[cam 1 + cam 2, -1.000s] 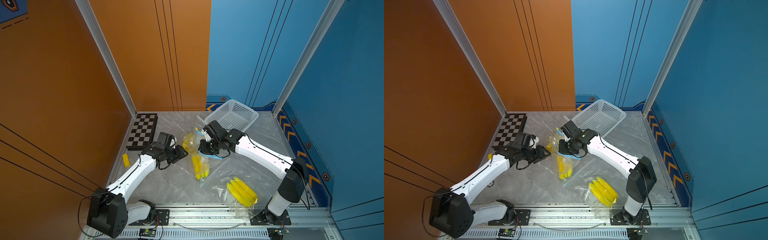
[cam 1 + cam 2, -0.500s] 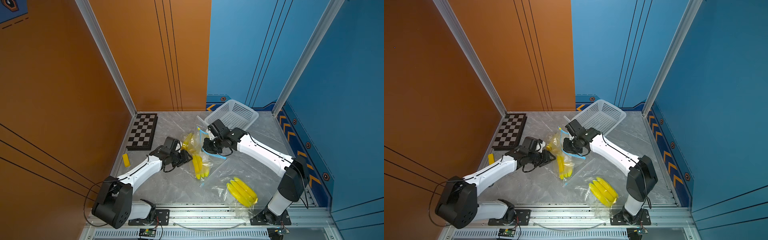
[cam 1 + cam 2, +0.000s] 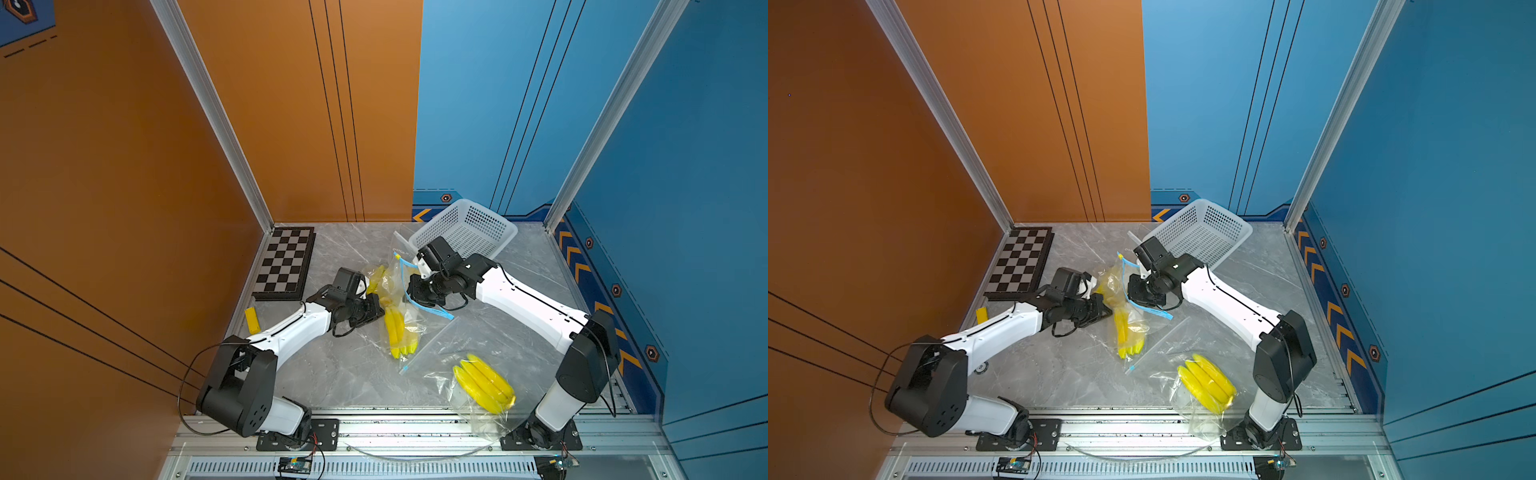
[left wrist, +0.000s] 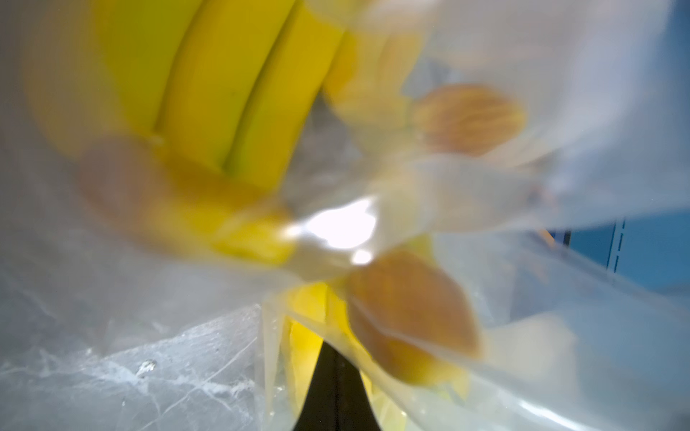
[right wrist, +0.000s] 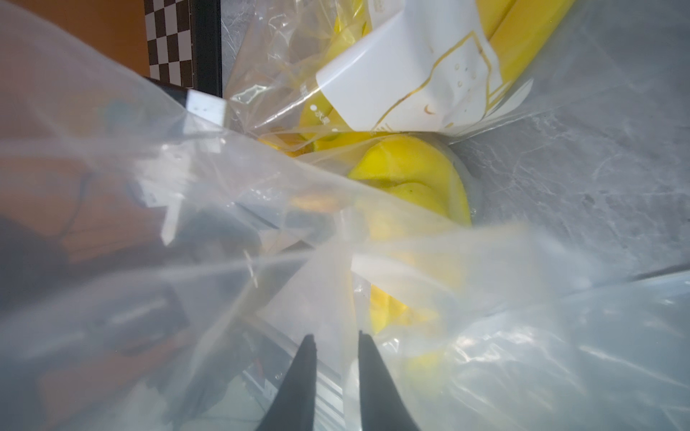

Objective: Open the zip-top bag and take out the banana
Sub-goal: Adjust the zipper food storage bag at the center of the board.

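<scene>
A clear zip-top bag point(image 3: 411, 320) point(image 3: 1138, 324) with a blue zip strip lies mid-table, and its mouth end is lifted. A yellow banana bunch point(image 3: 397, 334) point(image 3: 1127, 338) point(image 4: 224, 93) lies inside it. My left gripper point(image 3: 376, 311) point(image 3: 1104, 309) point(image 4: 330, 347) is at the bunch's stem end. Its jaws are shut, and bag film creases at their tip. My right gripper point(image 3: 417, 291) point(image 3: 1138, 293) point(image 5: 334, 339) holds up the zip edge. Its fingers are nearly together, with film pinched between them. Plastic blurs both wrist views.
A second clear bag with bananas point(image 3: 484, 384) point(image 3: 1208, 386) lies at the front right, near the right arm's base. A white basket point(image 3: 469, 228) sits tilted at the back. On the left are a chessboard point(image 3: 286, 264) and a small yellow block point(image 3: 251, 320).
My left arm swung right to the bag's stem end and its jaws closed there. My right gripper kept its grip on the zip edge and shifted slightly.
</scene>
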{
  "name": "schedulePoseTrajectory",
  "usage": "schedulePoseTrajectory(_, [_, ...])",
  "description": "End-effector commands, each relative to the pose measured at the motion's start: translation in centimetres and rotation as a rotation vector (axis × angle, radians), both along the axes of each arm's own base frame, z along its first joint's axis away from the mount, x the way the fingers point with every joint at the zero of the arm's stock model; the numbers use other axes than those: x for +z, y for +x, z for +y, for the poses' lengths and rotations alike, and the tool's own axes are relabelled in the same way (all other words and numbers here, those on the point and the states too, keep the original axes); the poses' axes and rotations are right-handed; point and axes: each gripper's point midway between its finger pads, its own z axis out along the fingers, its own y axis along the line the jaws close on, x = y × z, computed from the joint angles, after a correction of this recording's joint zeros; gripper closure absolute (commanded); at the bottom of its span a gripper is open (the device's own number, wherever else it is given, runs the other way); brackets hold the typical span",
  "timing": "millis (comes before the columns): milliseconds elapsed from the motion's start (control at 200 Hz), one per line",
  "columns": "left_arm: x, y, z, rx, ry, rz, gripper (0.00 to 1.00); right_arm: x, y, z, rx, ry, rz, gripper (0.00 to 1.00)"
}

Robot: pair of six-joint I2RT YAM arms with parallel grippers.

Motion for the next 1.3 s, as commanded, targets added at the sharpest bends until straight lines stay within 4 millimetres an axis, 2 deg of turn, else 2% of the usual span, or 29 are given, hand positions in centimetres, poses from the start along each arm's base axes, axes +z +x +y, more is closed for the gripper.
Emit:
schedulePoseTrajectory(0, [5.7, -0.1, 0.0, -0.052, 0.013, -0.137, 1.0, 3.3, -0.9, 0.4, 0.043, 0.094, -0.048, 0.8])
schedulePoseTrajectory(50, [6.7, -0.5, -0.4, -0.062, -0.004, -0.149, 1.0, 4.1, -1.3, 1.1, 0.067, 0.135, -0.063, 0.82])
schedulePoseTrajectory(125, [6.6, -1.5, -1.4, -0.091, -0.037, -0.116, 1.0, 4.9, -1.9, 2.1, 0.089, 0.188, -0.096, 0.82])
schedulePoseTrajectory(215, [6.9, -2.0, -0.7, -0.027, -0.048, -0.103, 1.0, 4.0, -2.4, 2.3, 0.082, 0.174, -0.094, 0.85])
schedulePoseTrajectory(265, [8.1, -1.8, 0.2, 0.036, -0.073, -0.125, 0.72, 3.5, -2.4, 2.3, 0.08, 0.163, -0.093, 0.85])
schedulePoseTrajectory(285, [8.8, -1.8, 0.5, 0.059, -0.09, -0.137, 0.65, 3.3, -2.3, 2.3, 0.075, 0.158, -0.095, 0.86])
schedulePoseTrajectory(380, [12.3, -1.5, 2.2, 0.157, -0.157, -0.19, 0.49, 3.0, -2.1, 2.7, 0.063, 0.163, -0.101, 0.87])
schedulePoseTrajectory(485, [15.2, -1.6, 2.6, 0.191, -0.246, -0.198, 0.41, 3.1, -1.9, 3.4, 0.064, 0.171, -0.109, 0.87])
schedulePoseTrajectory(536, [16.0, -1.6, 2.2, 0.186, -0.277, -0.187, 0.37, 3.0, -2.0, 3.8, 0.069, 0.173, -0.109, 0.88])
schedulePoseTrajectory(586, [15.7, -1.6, 1.8, 0.176, -0.293, -0.156, 0.35, 3.0, -2.1, 4.3, 0.074, 0.18, -0.109, 0.88])
schedulePoseTrajectory(601, [16.8, -1.5, 1.5, 0.168, -0.309, -0.172, 0.35, 2.9, -2.2, 4.4, 0.077, 0.181, -0.108, 0.88])
schedulePoseTrajectory(686, [17.5, -1.6, 0.4, 0.135, -0.321, -0.17, 0.34, 2.9, -2.5, 5.1, 0.087, 0.187, -0.107, 0.88])
schedulePoseTrajectory(881, [16.7, -2.0, -1.5, 0.082, -0.315, -0.129, 0.36, 2.8, -2.5, 5.4, 0.084, 0.182, -0.109, 0.89])
schedulePoseTrajectory(1016, [15.1, -2.6, -2.2, 0.051, -0.274, -0.084, 0.46, 2.6, -2.2, 5.1, 0.07, 0.17, -0.119, 0.89])
schedulePoseTrajectory(1126, [13.8, -3.1, -2.0, 0.046, -0.236, -0.055, 0.55, 2.6, -2.2, 5.0, 0.064, 0.166, -0.125, 0.9])
schedulePoseTrajectory(1221, [12.8, -3.2, -2.1, 0.041, -0.218, -0.032, 0.68, 2.8, -2.2, 5.1, 0.071, 0.169, -0.13, 0.9])
schedulePoseTrajectory(1296, [12.8, -2.9, -2.2, 0.041, -0.211, -0.034, 0.88, 3.0, -2.4, 5.1, 0.09, 0.17, -0.145, 0.93])
